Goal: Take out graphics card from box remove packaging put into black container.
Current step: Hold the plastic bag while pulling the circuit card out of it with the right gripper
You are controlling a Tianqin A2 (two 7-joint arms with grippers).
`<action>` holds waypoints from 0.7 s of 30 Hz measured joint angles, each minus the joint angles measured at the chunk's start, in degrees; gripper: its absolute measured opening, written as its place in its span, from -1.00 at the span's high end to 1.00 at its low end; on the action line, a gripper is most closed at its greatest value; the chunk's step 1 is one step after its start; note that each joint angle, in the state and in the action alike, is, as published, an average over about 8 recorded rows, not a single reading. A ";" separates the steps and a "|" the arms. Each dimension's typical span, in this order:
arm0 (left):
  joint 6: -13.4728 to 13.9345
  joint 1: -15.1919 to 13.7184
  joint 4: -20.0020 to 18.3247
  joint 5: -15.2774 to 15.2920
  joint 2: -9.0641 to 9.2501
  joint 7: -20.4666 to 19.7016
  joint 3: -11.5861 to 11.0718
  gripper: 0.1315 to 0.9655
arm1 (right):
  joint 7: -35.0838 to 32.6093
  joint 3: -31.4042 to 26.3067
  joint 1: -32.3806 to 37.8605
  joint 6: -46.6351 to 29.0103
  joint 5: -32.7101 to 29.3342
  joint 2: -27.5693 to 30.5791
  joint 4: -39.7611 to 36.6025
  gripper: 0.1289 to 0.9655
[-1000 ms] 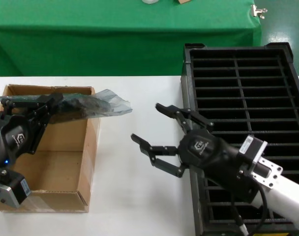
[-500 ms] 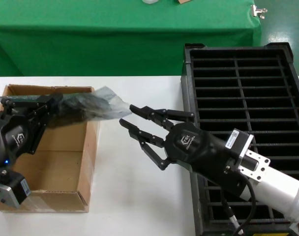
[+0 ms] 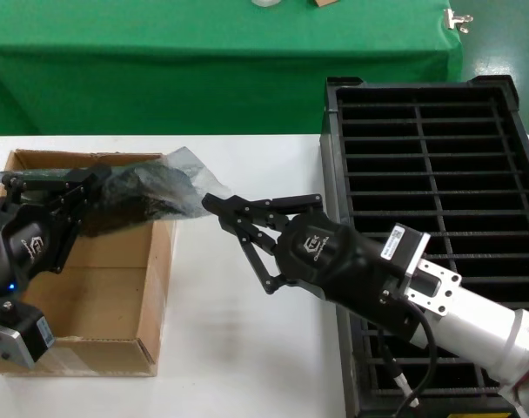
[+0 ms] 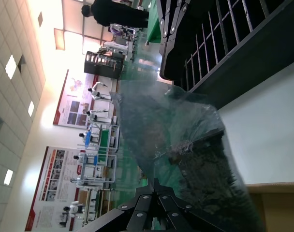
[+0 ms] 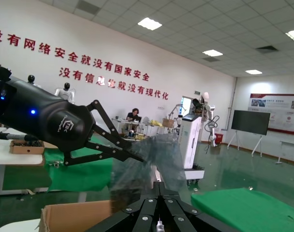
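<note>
The packaging (image 3: 156, 185), a crinkly grey bag, stretches in the air over the far right corner of the cardboard box (image 3: 157, 287). A dark shape inside it is the graphics card (image 3: 130, 193), also seen in the left wrist view (image 4: 205, 162). My left gripper (image 3: 86, 185) is above the box and shut on the bag's left part (image 4: 155, 182). My right gripper (image 3: 214, 206) reaches in from the right and is shut on the bag's free end (image 5: 159, 185). The bag (image 5: 152, 154) hangs between both grippers. The black container (image 3: 331, 139) stands at the right.
The white table (image 3: 238, 348) lies between the box and the crate. A green-draped table (image 3: 221, 52) runs along the back, with a metal clip (image 3: 458, 19) at its right end. My right arm (image 3: 438, 296) lies over the crate's near left slots.
My right gripper has swung left from beside the crate to the bag's free end and shut on it. The bag's end has crumpled slightly. The left arm has stayed put.
</note>
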 joint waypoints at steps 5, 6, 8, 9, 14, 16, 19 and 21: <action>0.00 0.00 0.00 0.00 0.00 0.00 0.00 0.98 | -0.12 -0.59 0.63 -0.21 -0.27 -0.49 -0.64 0.95; 0.00 0.00 0.00 0.00 0.00 0.00 0.00 0.98 | -0.15 -0.71 0.76 -0.27 -0.32 -0.57 -0.80 0.96; 0.00 0.00 0.00 0.00 0.00 0.00 0.00 0.98 | -0.20 -0.93 1.01 -0.41 -0.41 -0.74 -1.12 0.98; 0.00 0.00 0.00 0.00 0.00 0.00 0.00 0.98 | -0.24 -1.03 1.13 -0.48 -0.45 -0.82 -1.29 0.99; 0.00 0.00 0.00 0.00 0.00 0.00 0.00 0.98 | -0.49 -1.33 1.86 -0.86 -0.57 -1.19 -2.28 0.99; 0.00 0.00 0.00 0.00 0.00 0.00 0.00 0.98 | -0.63 -1.35 2.25 -1.04 -0.58 -1.27 -2.78 0.99; 0.01 0.00 0.00 0.00 0.00 0.00 0.00 0.98 | -0.84 -1.40 2.98 -1.48 -0.64 -1.25 -3.69 0.99; 0.01 0.00 0.00 0.00 0.00 0.00 0.00 0.98 | -0.98 -1.52 3.58 -1.95 -0.74 -1.14 -4.45 0.99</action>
